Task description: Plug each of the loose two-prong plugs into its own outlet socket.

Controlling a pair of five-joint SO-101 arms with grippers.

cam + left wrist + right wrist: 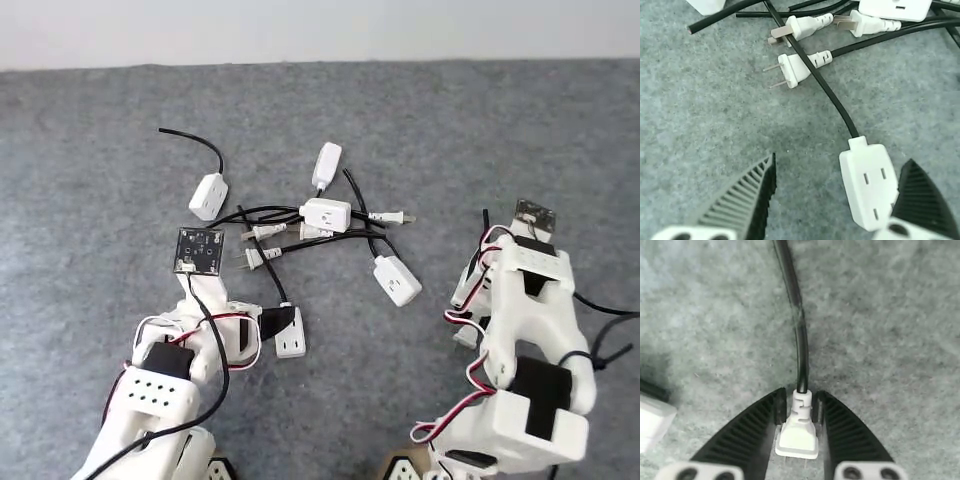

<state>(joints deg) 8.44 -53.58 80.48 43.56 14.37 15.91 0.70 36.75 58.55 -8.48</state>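
Right jaws stand part open around a plug (797, 432) lengthwise, its cable (795, 315) running straight ahead; left jaws gape around an outlet socket (871, 185).

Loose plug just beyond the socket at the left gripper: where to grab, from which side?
Probably grip the two-prong plug on its flat white body just behind the prong flange, coming from above with the fingers across its width. It lies flat with its prongs bare. A black cable lies over its cable end, so stay near the flange.

Likely a robotics lab or test bench: a desk (90, 150) covered in grey felt, a plain white wall (300, 30) behind, a white left arm (165, 385) and right arm (530, 340) with exposed wiring, and loose corded sockets (325, 213).
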